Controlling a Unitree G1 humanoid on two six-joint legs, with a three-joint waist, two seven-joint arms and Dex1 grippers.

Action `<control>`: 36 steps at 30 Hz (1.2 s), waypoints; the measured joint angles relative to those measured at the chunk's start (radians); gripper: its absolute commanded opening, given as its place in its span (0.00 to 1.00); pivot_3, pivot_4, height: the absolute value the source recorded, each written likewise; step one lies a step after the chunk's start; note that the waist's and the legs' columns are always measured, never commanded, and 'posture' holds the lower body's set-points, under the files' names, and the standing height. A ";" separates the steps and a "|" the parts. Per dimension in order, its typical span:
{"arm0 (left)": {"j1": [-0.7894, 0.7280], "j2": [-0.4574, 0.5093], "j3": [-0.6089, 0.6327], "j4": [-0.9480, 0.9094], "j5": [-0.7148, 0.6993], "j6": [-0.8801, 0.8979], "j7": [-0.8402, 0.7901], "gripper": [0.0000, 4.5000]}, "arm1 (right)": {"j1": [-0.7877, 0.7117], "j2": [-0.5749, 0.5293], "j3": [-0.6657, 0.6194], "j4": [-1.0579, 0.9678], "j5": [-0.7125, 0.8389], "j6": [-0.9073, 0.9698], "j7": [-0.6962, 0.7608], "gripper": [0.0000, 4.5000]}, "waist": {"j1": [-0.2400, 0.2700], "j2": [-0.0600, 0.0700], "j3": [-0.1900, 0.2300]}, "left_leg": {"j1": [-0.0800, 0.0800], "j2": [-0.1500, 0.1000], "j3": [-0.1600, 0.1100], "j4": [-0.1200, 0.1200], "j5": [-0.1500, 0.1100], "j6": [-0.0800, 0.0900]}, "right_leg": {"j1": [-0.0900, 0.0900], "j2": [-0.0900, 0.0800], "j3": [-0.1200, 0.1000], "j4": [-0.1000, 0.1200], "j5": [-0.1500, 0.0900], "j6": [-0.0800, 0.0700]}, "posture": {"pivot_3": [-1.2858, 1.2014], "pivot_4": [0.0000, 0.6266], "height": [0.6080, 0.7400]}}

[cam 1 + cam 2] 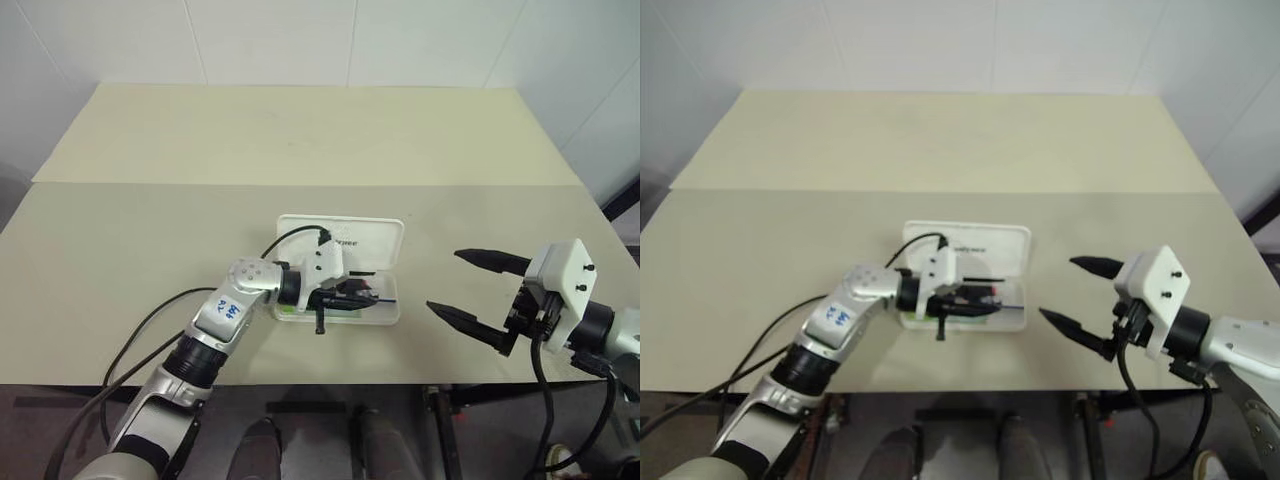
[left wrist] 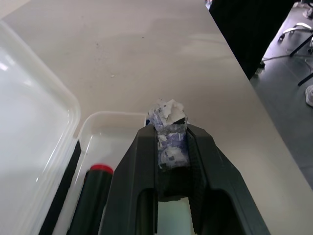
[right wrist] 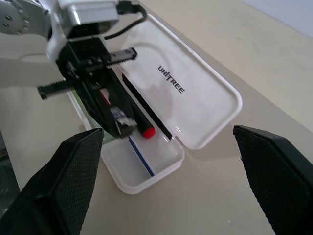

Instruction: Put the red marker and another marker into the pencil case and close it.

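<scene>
The white pencil case point(image 1: 372, 232) lies open in the middle of the table, its lid point(image 3: 205, 98) folded flat behind the tray point(image 2: 110, 122). The red marker point(image 2: 95, 191) rests in the tray along the hinge side, and its red cap point(image 3: 146, 131) is visible. My left gripper point(image 1: 380, 296) reaches across the tray from the left, just above it. It is shut on a small thing with a worn blue-and-white end sticking out past the fingertips. My right gripper point(image 1: 445, 280) hovers wide open to the right of the case, holding nothing.
The beige table point(image 1: 300, 140) stretches far behind the case, with a seam across it. Its front edge point(image 1: 330, 383) runs close below the case. The left arm's black cable point(image 1: 150, 325) trails over the table at the front left.
</scene>
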 measured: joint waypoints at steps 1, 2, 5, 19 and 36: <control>-0.002 -0.007 -0.006 0.012 0.008 -0.010 -0.001 0.07 | -0.001 0.000 0.004 -0.005 0.002 0.000 -0.002 1.00 | 0.000 0.000 0.000 | 0.000 0.000 0.000 0.000 0.000 0.000 | 0.000 0.000 0.000 0.000 0.000 0.000 | 0.52 0.24 1.00; -0.005 -0.014 -0.012 0.031 0.018 -0.021 -0.002 0.07 | -0.003 0.001 0.005 -0.009 0.004 0.000 -0.006 1.00 | 0.000 0.000 0.000 | 0.000 0.000 0.000 0.000 0.000 0.000 | 0.000 0.000 0.000 0.000 0.000 0.000 | 0.52 0.24 1.00; -0.007 -0.023 -0.021 0.062 0.032 -0.040 -0.005 0.07 | -0.005 0.001 0.005 -0.012 0.008 0.000 -0.011 1.00 | 0.000 0.000 0.000 | 0.000 0.000 0.000 0.000 0.000 0.000 | 0.000 0.000 0.000 0.000 0.000 0.000 | 0.52 0.24 1.00; -0.040 -0.073 -0.025 0.122 0.055 -0.056 -0.012 0.31 | -0.006 0.009 0.005 -0.014 0.012 0.000 -0.018 1.00 | 0.000 0.000 0.000 | -0.001 0.000 0.000 0.001 0.000 0.001 | 0.000 0.000 0.000 0.000 0.000 0.000 | 0.52 0.24 1.00; -0.038 -0.078 -0.011 0.102 0.044 -0.040 -0.029 0.91 | -0.008 0.027 0.010 -0.014 0.005 -0.004 -0.018 1.00 | -0.001 0.000 0.000 | -0.001 0.000 0.000 0.001 -0.001 0.001 | 0.000 0.000 0.000 0.000 0.000 0.001 | 0.52 0.24 1.00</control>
